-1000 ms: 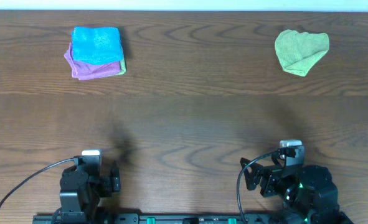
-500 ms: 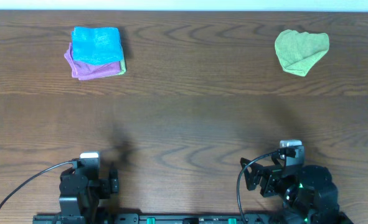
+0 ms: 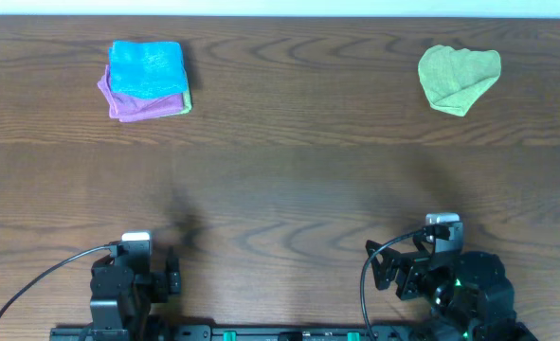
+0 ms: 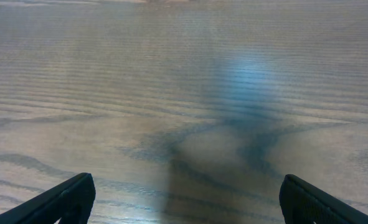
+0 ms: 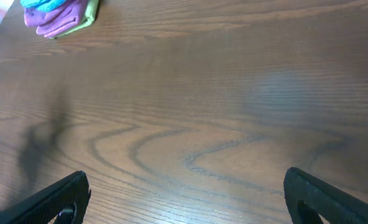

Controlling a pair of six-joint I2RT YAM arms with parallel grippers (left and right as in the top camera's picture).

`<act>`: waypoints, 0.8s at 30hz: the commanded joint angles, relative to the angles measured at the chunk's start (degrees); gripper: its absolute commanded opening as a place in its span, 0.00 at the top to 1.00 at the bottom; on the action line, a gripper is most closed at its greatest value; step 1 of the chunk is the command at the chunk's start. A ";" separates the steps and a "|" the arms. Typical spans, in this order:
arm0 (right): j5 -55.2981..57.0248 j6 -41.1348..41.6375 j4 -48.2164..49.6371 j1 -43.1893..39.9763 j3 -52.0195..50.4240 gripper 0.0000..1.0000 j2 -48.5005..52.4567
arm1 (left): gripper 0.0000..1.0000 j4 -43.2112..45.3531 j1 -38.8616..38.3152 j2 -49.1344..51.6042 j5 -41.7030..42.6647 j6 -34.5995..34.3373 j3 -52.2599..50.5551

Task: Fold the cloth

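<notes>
Overhead, the cloth [image 3: 147, 68] lies as a small square on a pink-purple cloth [image 3: 128, 106] at the far left of the table [image 3: 289, 180], well apart from both arms. It is probably soft, light and limp, and a free corner looks best to pinch. In the left wrist view, the left gripper [image 4: 184, 196] stands wide apart over bare wood. In the right wrist view, the right gripper [image 5: 187, 193] is also spread and empty.

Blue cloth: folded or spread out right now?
Folded. The blue cloth lies as a compact square stacked on the pink-purple cloth, not spread over the table.
</notes>
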 commanded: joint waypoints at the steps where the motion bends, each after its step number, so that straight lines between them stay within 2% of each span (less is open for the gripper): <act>1: 0.59 0.87 0.13 -0.31 -0.09 0.01 -0.33 | 0.05 -1.31 -0.26 -0.59 -1.62 1.29 -0.26; 10: 0.63 0.87 1.11 -0.31 -0.09 0.01 -0.33 | 0.05 -1.31 -0.26 -0.59 -1.62 1.27 -0.26; 13: 8.09 -0.61 2.14 -0.46 -0.81 0.01 -0.39 | 0.05 -1.33 -0.26 -0.59 -1.62 1.27 -0.26; 15: 11.87 -3.80 2.62 -1.51 -2.62 0.01 -0.63 | 0.05 -1.31 -0.26 -0.59 -1.62 1.27 -0.26; 19: 12.20 -13.55 4.15 -3.93 -5.88 0.01 -3.17 | 0.05 -1.33 -0.26 -0.59 -1.62 1.27 -0.26; 24: 12.20 -21.42 5.11 -9.31 -10.60 0.01 -9.05 | 0.05 -1.33 -0.26 -0.59 -1.62 1.29 -0.26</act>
